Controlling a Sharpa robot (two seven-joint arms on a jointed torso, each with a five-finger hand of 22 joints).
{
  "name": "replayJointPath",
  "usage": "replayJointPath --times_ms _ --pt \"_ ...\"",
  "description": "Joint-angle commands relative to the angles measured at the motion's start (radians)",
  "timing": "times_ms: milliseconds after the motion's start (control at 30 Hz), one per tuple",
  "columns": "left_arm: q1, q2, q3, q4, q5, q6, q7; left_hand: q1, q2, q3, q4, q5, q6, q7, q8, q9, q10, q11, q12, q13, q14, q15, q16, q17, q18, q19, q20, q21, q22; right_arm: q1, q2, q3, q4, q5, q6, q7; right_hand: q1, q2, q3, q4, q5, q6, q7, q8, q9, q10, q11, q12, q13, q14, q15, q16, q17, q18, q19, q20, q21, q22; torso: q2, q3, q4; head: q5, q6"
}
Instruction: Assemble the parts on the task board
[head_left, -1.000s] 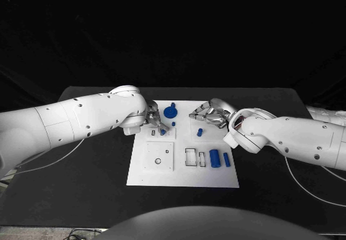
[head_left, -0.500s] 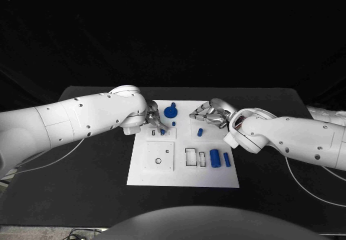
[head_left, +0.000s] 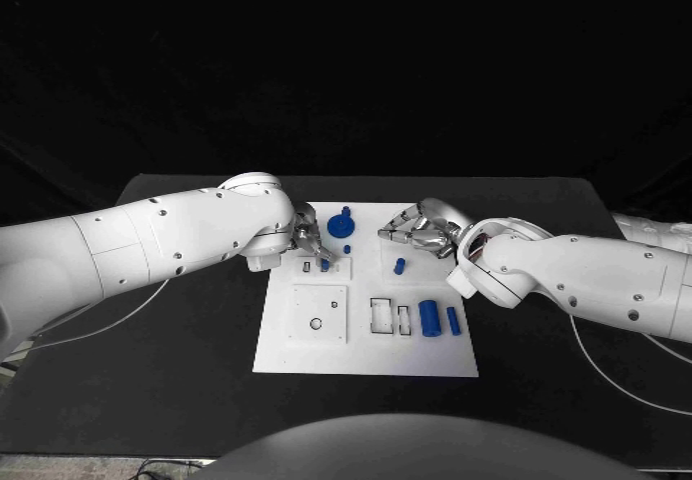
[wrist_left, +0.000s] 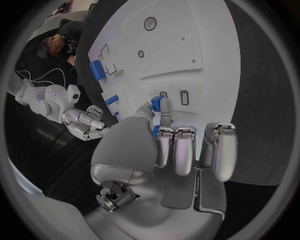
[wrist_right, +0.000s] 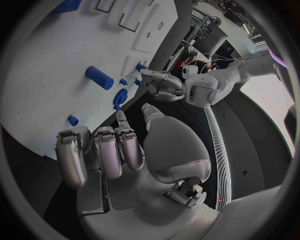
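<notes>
Left hand seating a peg at the board's far-left slots

Board (head_left: 289, 350) mid-table; left hand (head_left: 307, 240) pinches a blue peg (wrist_left: 157, 103) over a slot; right hand (head_left: 418, 232) hovers curled, holding nothing. Keep the peg upright, press gently.

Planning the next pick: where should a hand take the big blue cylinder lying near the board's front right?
Pinch the big blue cylinder across its middle from above, fingers on its two long sides. It lies flat, with a slim blue bar close on one side, so probably keep the fingers narrow.
</notes>
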Motion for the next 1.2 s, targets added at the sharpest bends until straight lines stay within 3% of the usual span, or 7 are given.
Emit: replayJointPath --times_ms 33,533,1200 --pt "-0.001 0.003 0.0 -0.001 0.003 0.015 0.01 -0.007 0.001 -0.006 -0.001 0.009 0.001 0.002 -0.007 0.0 0.106 0.001 -0.003 0.262 0.102 0.0 0.003 0.263 -0.007 0.103 -0.003 0.002 0.263 -0.001 0.001 0.0 0.0 -0.008 0.012 0.0 -0.007 0.001 0.0 0.005 0.007 0.005 0.017 0.006 0.001 0.104 0.009 0.004 0.263 0.104 0.004 0.004 0.263 -0.014 0.106 0.006 0.004 0.263 0.0 0.0 0.0006 0.001 0.001" --pt "-0.001 0.003 0.0 0.0 0.004 0.029 -0.007 0.063 0.001 0.026 -0.007 0.016 0.003 -0.005 -0.008 0.003 0.106 -0.005 -0.003 0.262 0.102 -0.005 0.003 0.263 -0.007 0.103 -0.004 0.002 0.263 -0.001 0.001 0.0 0.0 -0.008 0.013 0.0 -0.008 0.002 0.001 0.005 0.007 0.004 0.017 0.007 0.002 0.104 0.009 0.004 0.263 0.104 0.005 0.004 0.263 -0.014 0.106 0.006 0.004 0.263 0.0 -0.0004 0.0008 0.001 0.0" --pt "-0.001 -0.002 0.0 0.003 0.001 0.041 -0.016 0.083 0.001 0.038 -0.007 0.018 0.008 -0.007 -0.006 0.006 0.106 -0.007 -0.003 0.262 0.102 -0.007 0.003 0.263 -0.007 0.103 -0.004 0.002 0.263 -0.001 0.002 0.0 -0.001 -0.009 0.015 -0.001 -0.008 0.002 0.001 0.005 0.007 0.004 0.017 0.007 0.002 0.104 0.009 0.004 0.263 0.104 0.005 0.004 0.263 -0.014 0.106 0.006 0.004 0.263 0.0 0.0 0.0004 0.002 -0.001"
